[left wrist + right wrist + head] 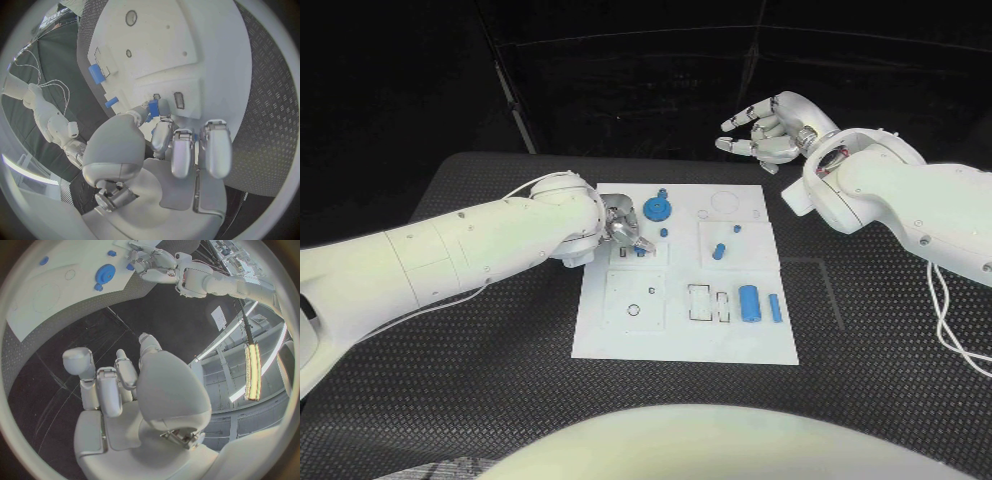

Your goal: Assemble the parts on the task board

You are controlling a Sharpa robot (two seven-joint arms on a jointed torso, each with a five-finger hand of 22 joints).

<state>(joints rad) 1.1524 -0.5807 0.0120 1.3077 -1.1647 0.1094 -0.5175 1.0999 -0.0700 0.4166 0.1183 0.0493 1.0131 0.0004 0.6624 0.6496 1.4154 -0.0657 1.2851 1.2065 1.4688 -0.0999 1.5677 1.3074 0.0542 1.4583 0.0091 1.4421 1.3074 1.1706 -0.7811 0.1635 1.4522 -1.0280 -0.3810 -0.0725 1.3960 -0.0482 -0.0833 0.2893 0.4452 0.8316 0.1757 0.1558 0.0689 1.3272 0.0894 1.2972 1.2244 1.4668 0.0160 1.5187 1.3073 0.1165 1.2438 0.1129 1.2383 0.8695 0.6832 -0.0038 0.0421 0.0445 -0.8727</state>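
Silver fingers of the robot's left hand (620, 226) reach down onto the upper left part of the white task board (632, 340), thumb and a fingertip closed around a small blue part (152, 108) at a slot there; in the left wrist view the piece sits pinched between them, right against the board's surface, while the other fingers (182, 150) hang curled just above the plate. The left arm (459, 255) stretches in across the black table (473, 400) from the near left.

Just beyond that hand lies a round blue gear-like part (659, 210), with a small blue dot of a part (665, 232) beside it. Toward the board's middle right stand two more small blue pieces (720, 249), one tilted. Nearer the robot, a blue cylinder (750, 298) and a slim blue bar (775, 307) lie side by side next to rectangular recesses (705, 303).

Well apart from all this, the right hand (764, 132) is raised past the board's far right corner, off the plate, fingers loosely curled and apart, holding nothing. The right wrist view shows its palm (147, 390) over the dark floor beyond the table, with the board's far edge (37, 315) in the distance.
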